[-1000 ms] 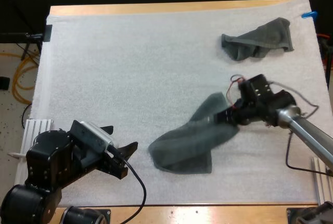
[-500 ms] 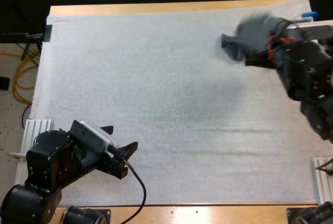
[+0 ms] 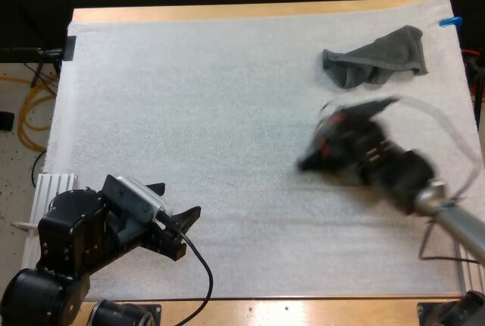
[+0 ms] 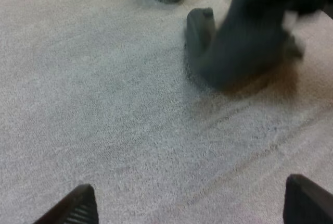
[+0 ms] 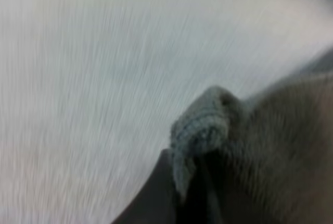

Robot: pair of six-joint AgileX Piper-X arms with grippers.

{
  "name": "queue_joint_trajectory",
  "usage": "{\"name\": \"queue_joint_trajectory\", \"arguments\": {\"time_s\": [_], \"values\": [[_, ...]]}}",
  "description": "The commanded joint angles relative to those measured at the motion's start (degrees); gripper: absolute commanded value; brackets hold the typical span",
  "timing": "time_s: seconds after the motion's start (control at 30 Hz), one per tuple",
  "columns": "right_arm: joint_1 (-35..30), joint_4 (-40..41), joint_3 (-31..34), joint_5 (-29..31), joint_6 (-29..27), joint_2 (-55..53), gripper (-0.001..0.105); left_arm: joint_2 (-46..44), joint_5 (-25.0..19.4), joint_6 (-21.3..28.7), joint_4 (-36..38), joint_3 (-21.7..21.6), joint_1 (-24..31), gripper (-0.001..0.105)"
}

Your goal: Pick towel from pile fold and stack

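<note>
My right claw [image 3: 312,158] has swung back from the crumpled towel [image 3: 377,57] at one o'clock on the mat [image 3: 189,98] to three o'clock, clamped on a second towel [image 5: 205,130] that such speed could shake loose; my left claw [image 3: 179,224] waits, fingers [image 4: 78,208] apart, at seven.

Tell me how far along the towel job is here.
Done: nothing, both towels are unfolded. In hand: the right gripper is shut on a bunched towel over the mat. Remaining: fold and stack it, then the crumpled towel at the mat's far right. The left gripper is open.
</note>
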Motion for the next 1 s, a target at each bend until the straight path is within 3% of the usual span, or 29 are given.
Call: {"name": "queue_joint_trajectory", "arguments": {"time_s": [0.0,0.23,0.57,0.67,0.73,0.83,0.97], "values": [[2.2,-2.0,0.4,-1.7,1.2,1.1,0.0,0.1,-0.1,0.0,0.1,-0.4,-0.3,0.07],[15.1,-8.8,-2.9,-5.2,3.7,11.1,0.0,0.1,-0.1,-0.4,0.1,-0.4,-0.3,0.07],[17.1,-8.6,-18.4,-5.6,3.7,20.5,0.002,0.1,-0.1,-0.8,0.1,-0.4,-0.3,0.07],[17.1,-8.6,-22.2,-9.4,3.5,22.1,0.02,0.1,-0.1,-0.8,0.1,-0.4,-0.3,0.07],[17.1,-8.4,-24.7,-13.0,3.5,22.6,0.052,0.1,-0.1,-0.8,0.1,-0.4,-0.3,0.07],[17.1,-7.6,-26.0,-15.3,3.4,22.6,0.082,0.1,-0.1,-0.8,0.1,-0.4,-0.3,0.07],[17.1,-1.0,-27.8,-12.8,0.3,22.6,0.085,0.1,-0.1,-0.8,0.1,-0.4,-0.3,0.07]]}}
